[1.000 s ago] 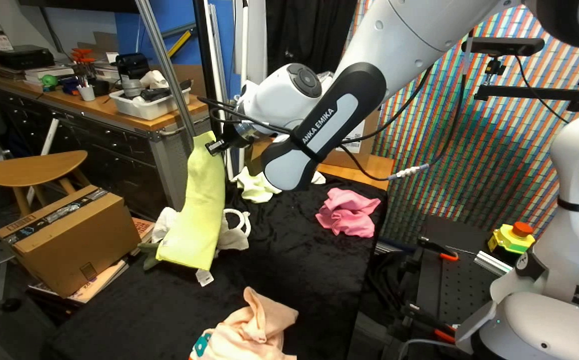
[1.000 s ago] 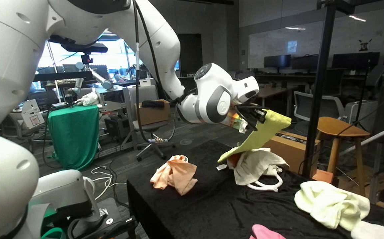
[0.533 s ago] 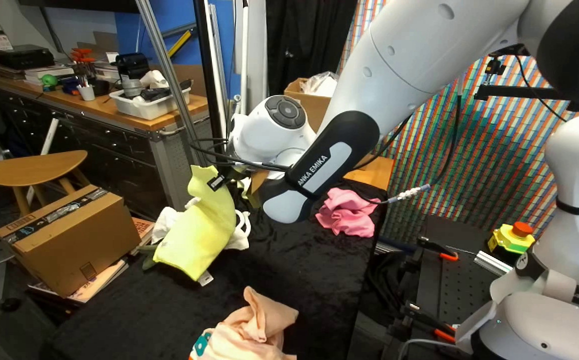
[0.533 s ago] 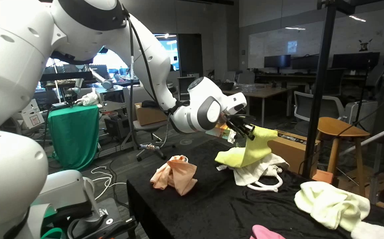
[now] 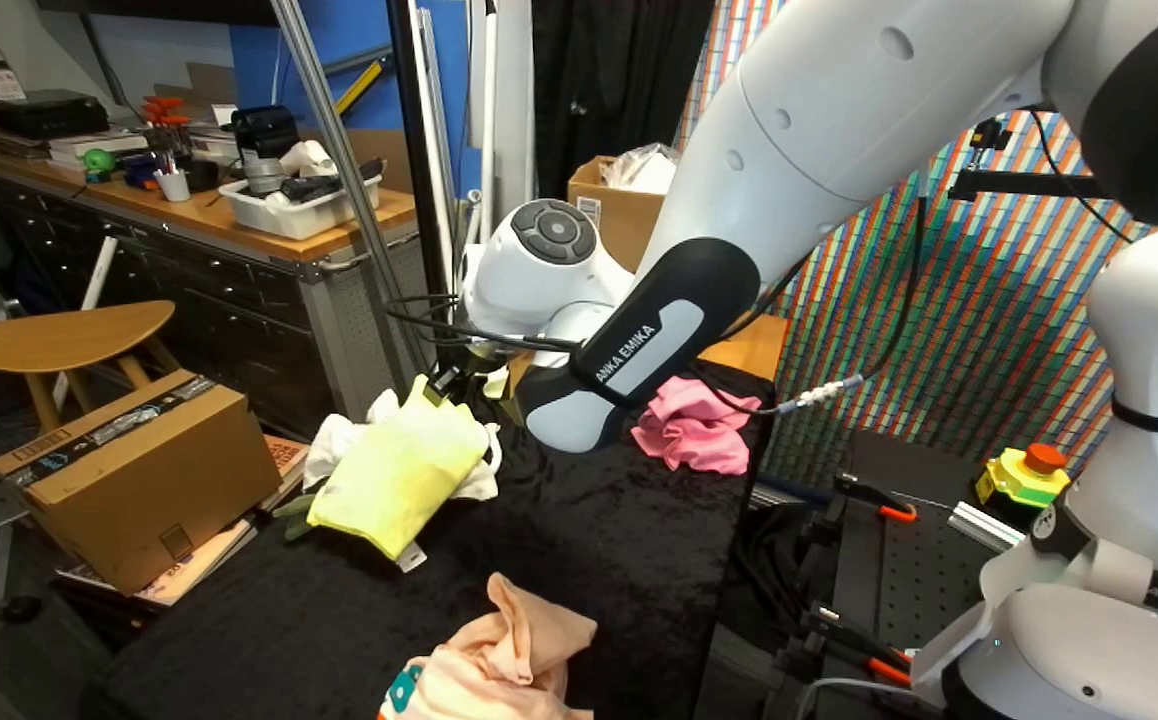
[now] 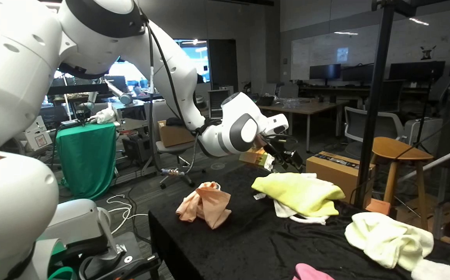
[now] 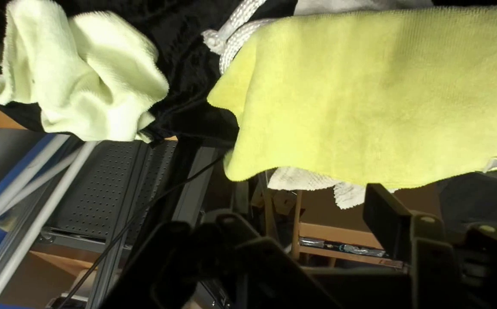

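In an exterior view, on a wooden-topped drawer unit (image 5: 169, 270), white bin (image 5: 289, 222) loaded with a round grey item (image 5: 264, 175), dark gear (image 5: 317, 188) and a white object (image 5: 309, 158), all too small to identify. Near it, white cup (image 5: 173, 186) filled with upright pens or similar. At the rear, cardboard box (image 5: 629, 225) with clear plastic (image 5: 639, 168) showing at the top. Beside the surface (image 5: 619, 540), taped carton (image 5: 139, 480) propped on flat printed items (image 5: 204, 565); cannot see inside. In an exterior view, on a chair (image 6: 174, 147), brown box (image 6: 175, 135) with a dark item (image 6: 176, 121) on top.

On the surface, draped in black velvety fabric: yellow cloth (image 6: 299, 190) lying loosely over white fabric (image 6: 282, 210), with a braided rope loop (image 7: 240, 18) protruding at one side; cannot tell whether bag, basket or plain textile. At the near edge of the yellow cloth, white tag (image 5: 411, 557) poking out. Just above the yellow cloth, end effector (image 6: 293, 159) released, fingers spread apart in the wrist view; cannot rule out light contact. Elsewhere on the surface, peach cloth (image 5: 509, 660) heaped up, pink cloth (image 5: 697, 425) crumpled, pale green cloth (image 6: 388, 239) bunched, white cloth (image 6: 442, 270) adjoining.

Around the room: wooden stool (image 5: 69, 335), striped wall covering (image 5: 829, 350), red stop button (image 5: 1045, 459) on yellow housing, green-draped stand (image 6: 87, 159), whiteboard (image 6: 403, 46) behind dark monitors (image 6: 325, 72).
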